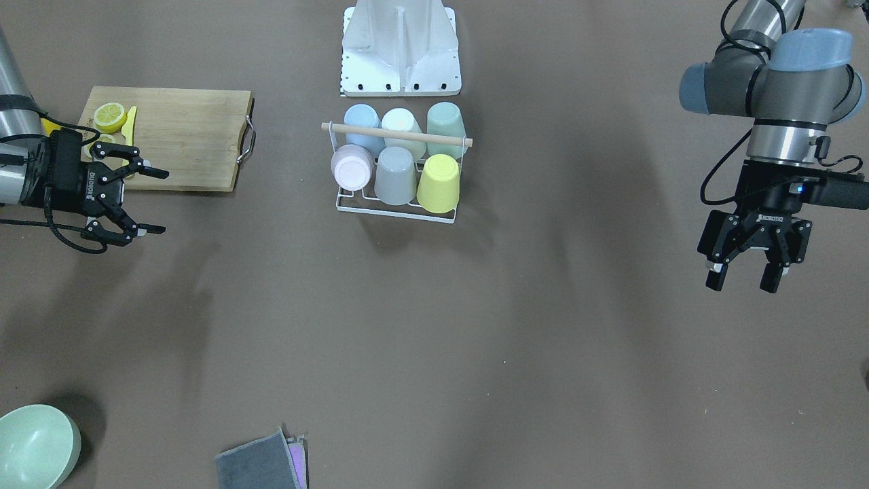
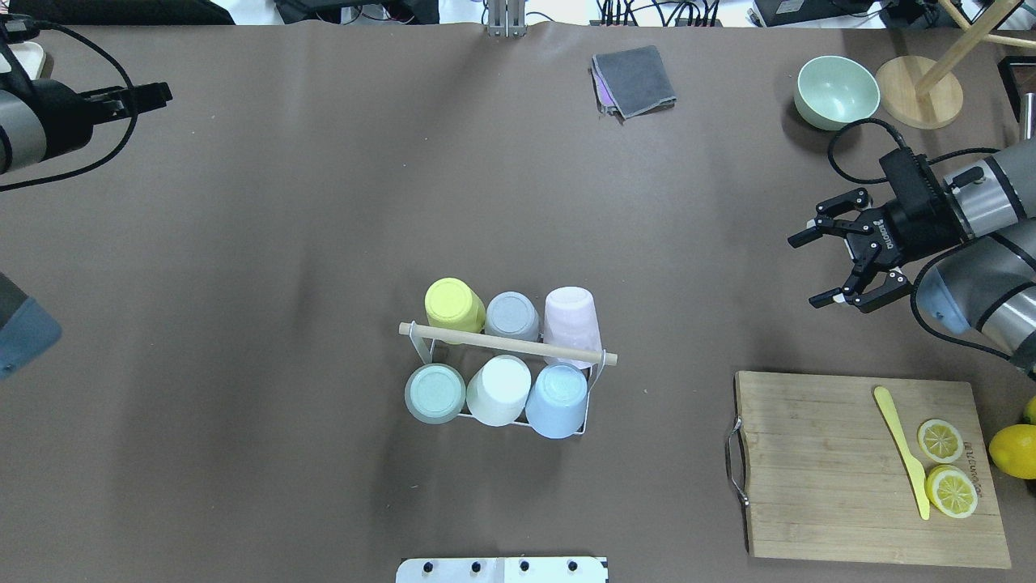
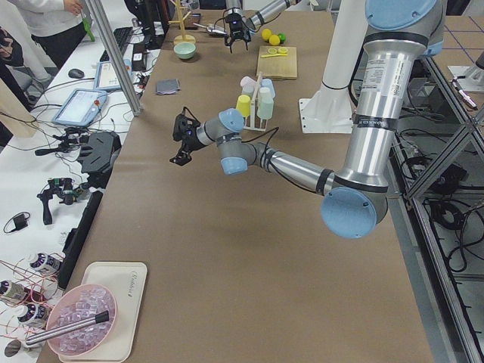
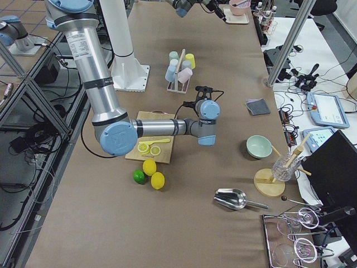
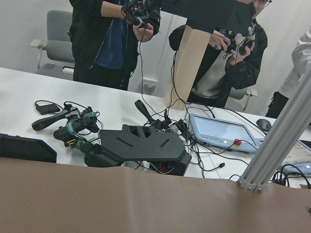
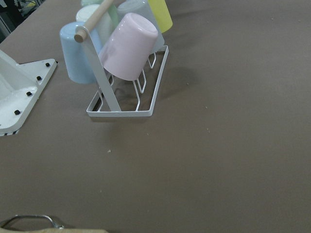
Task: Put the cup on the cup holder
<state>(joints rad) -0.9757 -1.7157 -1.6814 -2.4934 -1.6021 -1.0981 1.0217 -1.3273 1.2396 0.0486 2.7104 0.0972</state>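
Six spots on the cup holder (image 1: pixel 394 213) are full. It is a small white wire rack with a light wooden rod (image 2: pixel 507 344) across its top. It stands in the middle of the brown tabletop (image 2: pixel 243 324), just in front of the robot's white base plate (image 1: pixel 400 51).

Every cup is upside down. The row far from the robot has a yellow cup (image 2: pixel 453 304), a grey cup (image 2: pixel 512 314) and a pink cup (image 2: pixel 571 316). The pink cup leans to one side. The row near the robot has a green cup (image 2: pixel 435 393), a white cup (image 2: pixel 499 390) and a blue cup (image 2: pixel 557 399).

The left gripper (image 1: pixel 741 280) is spread wide and holds nothing. It is well apart from the rack. The right gripper (image 1: pixel 157 202) is spread wide too, with nothing in it. It is near a wooden cutting board (image 2: pixel 817 461).

Each gripper has tiny white letters on its black body. They spell ROBOTIQ.
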